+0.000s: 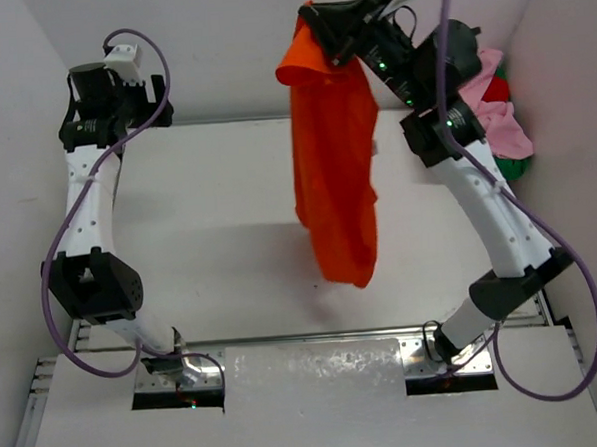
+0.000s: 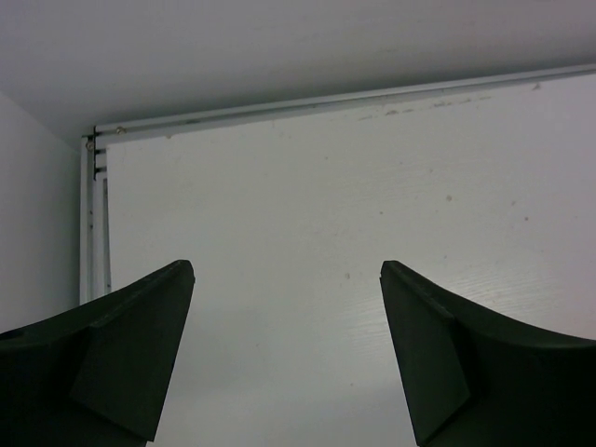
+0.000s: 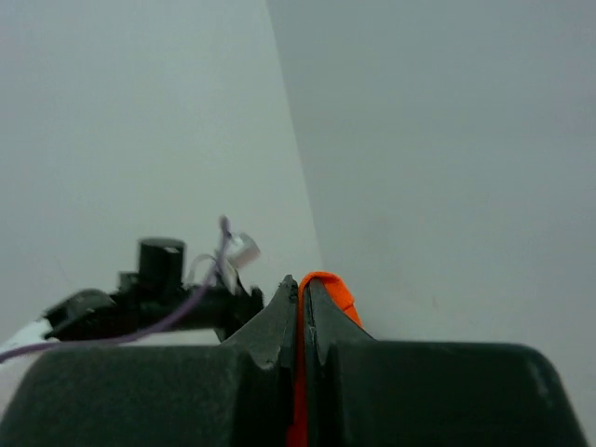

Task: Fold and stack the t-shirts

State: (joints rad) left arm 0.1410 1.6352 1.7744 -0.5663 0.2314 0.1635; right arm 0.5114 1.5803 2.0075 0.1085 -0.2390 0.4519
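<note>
We see the right tool (image 3: 303, 284) raised high above the far side of the desk (image 1: 218, 218), its jaws pressed tight together on a thin fold of the orange t-shirt (image 1: 335, 161). In the right wrist view a small loop of orange cloth pokes out just past the fingertips, and a narrow orange line runs down between the two fingers. From that pinch the shirt hangs straight below the tool as one long, loosely bunched drape, with one sleeve sticking out to the side just under the grip. Its lower hem looks close to the desk, though from overhead we cannot tell whether it touches. The left tool (image 2: 287, 270) stands wide open with nothing between its fingers. It hovers over bare desk near the far left corner, and a metal rail (image 2: 326, 98) runs along the desk edge ahead of it. The orange shirt is well apart from this tool, off to its right. Behind the right arm, to the right of the right tool, lies a crumpled heap. In it we make out the pink t-shirt (image 1: 493, 118), a patch of the red t-shirt (image 1: 495, 89) and, nearer us, a bit of the green t-shirt (image 1: 516, 164).
</note>
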